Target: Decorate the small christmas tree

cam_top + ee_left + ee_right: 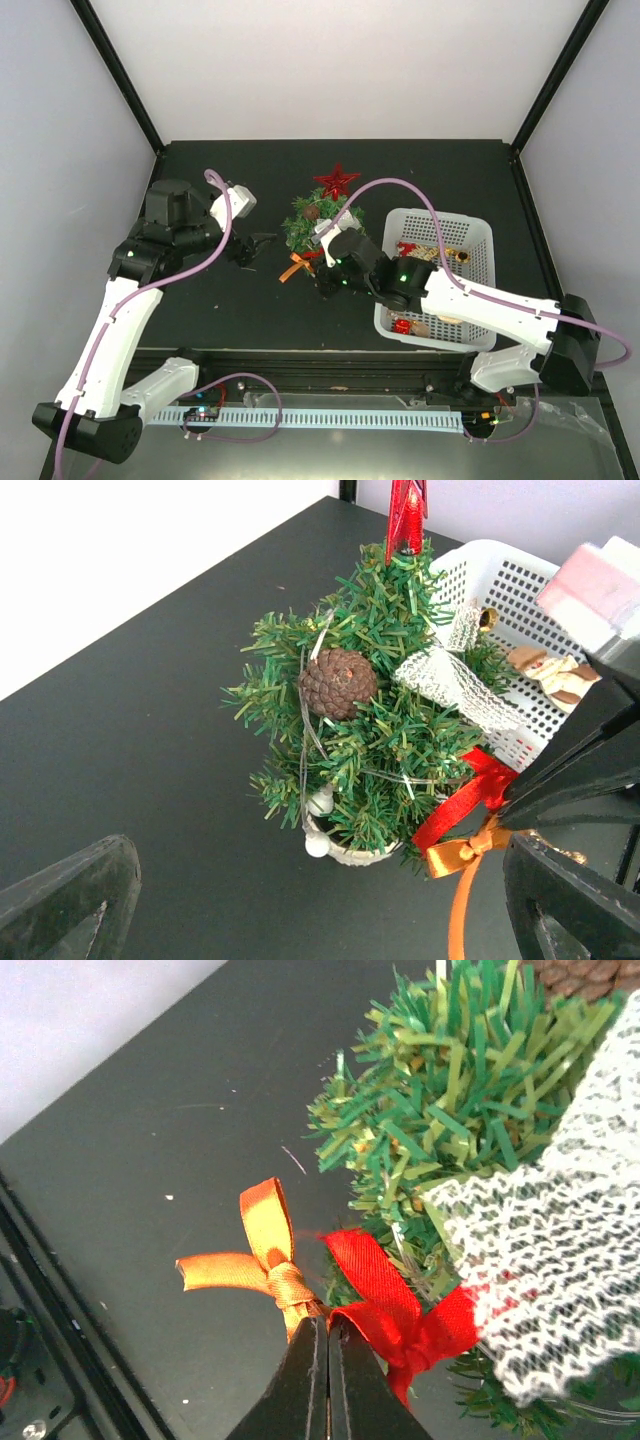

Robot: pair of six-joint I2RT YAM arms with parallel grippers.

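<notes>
Right hand [327, 1325] pinches orange ribbon bow beside the red one at the small christmas tree [312, 222]'s lower branches; left hand [250, 248] hangs spread nearby.

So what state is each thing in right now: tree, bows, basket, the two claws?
left gripper: open, empty.
right gripper: shut, tips at the orange bow's knot.
small christmas tree: upright in its pot, partly decorated.
orange bow: low beside the tree, at the shut tips.
red bow: next to it, against the lowest branches.
basket: holds ornaments.
</notes>
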